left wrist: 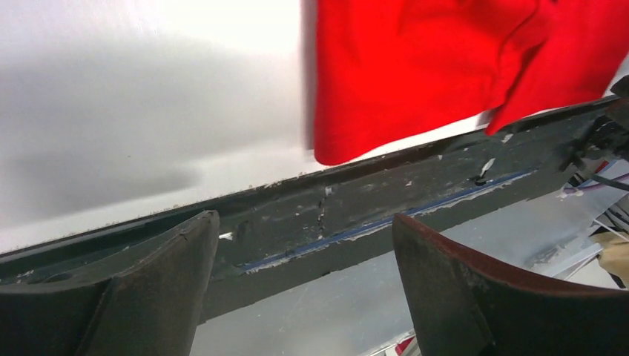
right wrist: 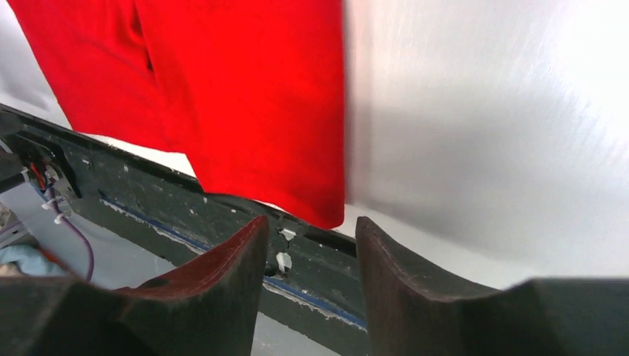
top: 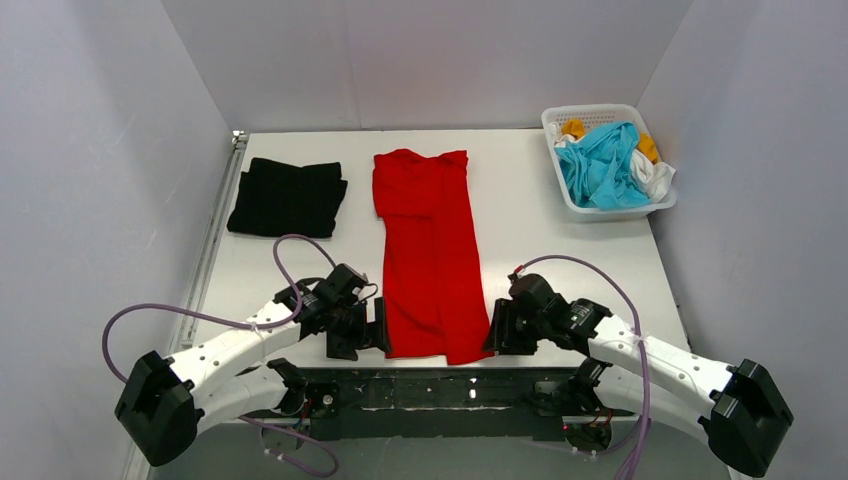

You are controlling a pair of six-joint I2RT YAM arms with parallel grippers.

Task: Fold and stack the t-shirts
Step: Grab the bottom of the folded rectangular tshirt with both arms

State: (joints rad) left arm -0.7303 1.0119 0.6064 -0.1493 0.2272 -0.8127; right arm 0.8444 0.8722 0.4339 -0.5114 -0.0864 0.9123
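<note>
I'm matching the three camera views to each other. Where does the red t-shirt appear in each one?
Top external: the red t-shirt lies in the centre, running lengthwise.
Left wrist: the red t-shirt fills the upper right.
Right wrist: the red t-shirt fills the upper left.
Shared landmark: the dark table edge just below its near hem.
</note>
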